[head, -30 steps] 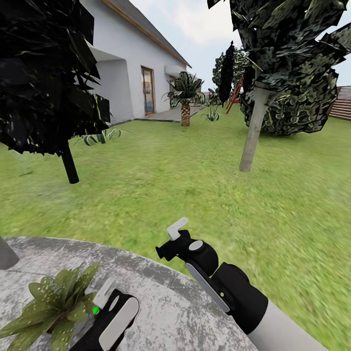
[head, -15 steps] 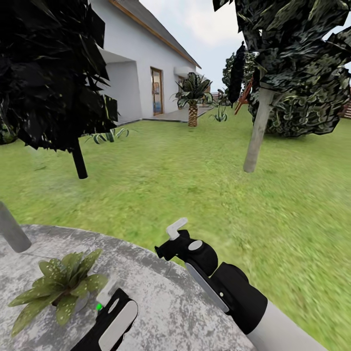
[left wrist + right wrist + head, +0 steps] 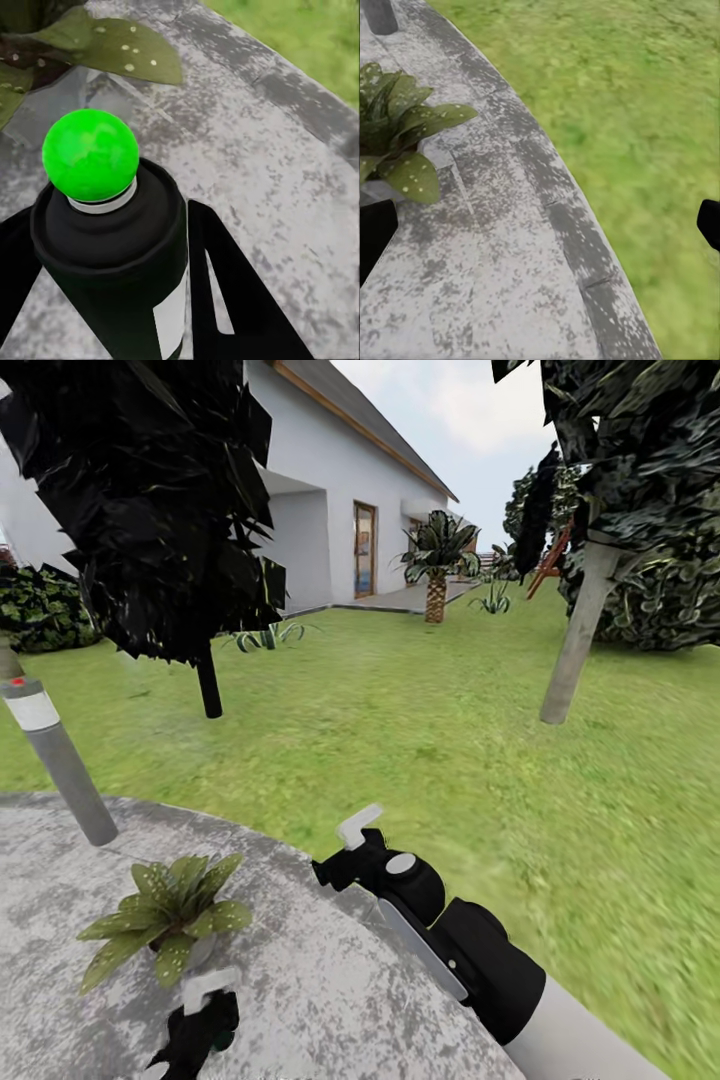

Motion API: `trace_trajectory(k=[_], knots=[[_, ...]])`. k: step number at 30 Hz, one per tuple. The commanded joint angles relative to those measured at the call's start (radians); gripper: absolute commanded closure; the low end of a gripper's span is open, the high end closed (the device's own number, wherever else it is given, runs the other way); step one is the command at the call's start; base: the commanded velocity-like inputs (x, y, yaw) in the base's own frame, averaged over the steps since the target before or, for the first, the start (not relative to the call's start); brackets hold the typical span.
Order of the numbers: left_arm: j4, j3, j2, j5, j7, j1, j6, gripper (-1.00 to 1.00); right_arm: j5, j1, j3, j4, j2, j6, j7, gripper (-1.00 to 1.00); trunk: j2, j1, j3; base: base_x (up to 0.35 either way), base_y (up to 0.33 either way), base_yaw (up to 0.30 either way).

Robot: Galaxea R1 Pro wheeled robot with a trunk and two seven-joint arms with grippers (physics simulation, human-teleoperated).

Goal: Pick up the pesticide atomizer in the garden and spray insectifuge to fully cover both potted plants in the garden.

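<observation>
Pesticide atomizer (image 3: 112,247) is sitting clamped in the left gripper (image 3: 195,1025), beside the speckled potted plant (image 3: 165,915) on the stone paving (image 3: 330,1000). Right gripper (image 3: 540,225) is hanging released. Pickup is done; spraying both plants appears outstanding.

Your head view looks forward and down from above both arms, across the grey stone paving (image 3: 330,1000) at 6 o'clock to the lawn (image 3: 420,730) and the white house (image 3: 330,510) at 12 o'clock. Your left wrist view sits very close over the paving (image 3: 262,172), sighting along its fingers past the pesticide atomizer (image 3: 112,247), with the speckled potted plant (image 3: 112,49) just beyond. Your right wrist view looks down on the paving's curved edge (image 3: 562,217). All three views share that plant (image 3: 170,915) (image 3: 394,127) and the paving.
</observation>
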Motion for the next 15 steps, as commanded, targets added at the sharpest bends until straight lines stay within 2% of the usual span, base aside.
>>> trace_trajectory(k=[1, 2, 3, 5, 7, 8, 9, 10, 11, 12, 13, 15], knots=[[0.018, 0.003, 0.013, 0.002, -0.125, 0.000, 0.000, 1.00, -0.010, 0.000, 0.001, 0.001, 0.000, 0.005, 0.001, -1.00, 0.000, 0.000, 0.000, 0.000, 0.000, 0.264], [0.036, 0.006, 0.019, 0.007, -0.196, 0.000, 0.001, 1.00, -0.027, 0.000, 0.001, 0.001, 0.000, 0.008, 0.001, -1.00, 0.000, 0.000, 0.000, 0.000, 0.000, 0.264], [0.047, 0.008, 0.021, 0.015, -0.236, 0.000, 0.001, 1.00, -0.050, 0.000, 0.001, 0.001, 0.000, 0.010, 0.000, -1.00, 0.000, 0.000, 0.000, 0.000, 0.000, 0.264], [0.059, 0.004, 0.024, 0.018, -0.268, 0.000, 0.002, 1.00, -0.080, 0.000, 0.002, 0.000, 0.000, 0.013, 0.000, -1.00, 0.000, 0.000, 0.000, 0.000, 0.000, 0.264], [0.062, 0.001, 0.025, 0.017, -0.275, 0.000, -0.002, 1.00, -0.085, 0.000, 0.003, -0.001, 0.000, 0.014, 0.000, -1.00, 0.000, 0.000, 0.000, 0.000, 0.000, 0.254], [0.060, 0.004, 0.041, 0.024, -0.281, 0.000, -0.009, 1.00, -0.085, 0.000, 0.052, -0.007, 0.000, 0.012, 0.000, -1.00, 0.000, 0.000, 0.000, 0.000, 0.000, 0.027], [0.058, 0.004, 0.048, 0.025, -0.282, 0.000, -0.009, 1.00, -0.085, 0.000, 0.064, -0.009, 0.000, 0.012, 0.000, -1.00, 0.000, 0.000, 0.000, 0.000, 0.000, 0.007], [-0.010, -0.001, 0.145, 0.026, -0.302, 0.017, -0.007, 1.00, -0.086, 0.000, 0.063, -0.015, -0.001, 0.079, 0.078, -1.00, 0.000, 0.000, 0.000, 0.000, 0.315, 0.000], [-0.016, -0.002, 0.153, 0.027, -0.316, 0.023, -0.007, 1.00, -0.085, 0.000, 0.058, -0.015, -0.001, 0.084, 0.138, -1.00, 0.000, 0.000, 0.000, 0.000, 0.326, 0.000], [-0.018, -0.002, 0.157, 0.027, -0.323, 0.026, -0.006, 1.00, -0.084, 0.000, 0.056, -0.015, -0.001, 0.083, 0.169, -1.00, 0.000, 0.000, 0.000, 0.000, 0.331, 0.000], [-0.020, -0.002, 0.160, 0.027, -0.328, 0.028, -0.003, 1.00, -0.084, 0.000, 0.033, -0.015, -0.012, 0.054, 0.198, -1.00, 0.000, 0.000, 0.000, 0.000, 0.334, 0.000], [-0.020, -0.003, 0.153, 0.025, -0.332, 0.028, 0.001, 1.00, -0.084, 0.000, 0.019, -0.016, -0.015, 0.054, 0.199, -1.00, 0.000, 0.000, 0.000, 0.040, 0.334, 0.000]])
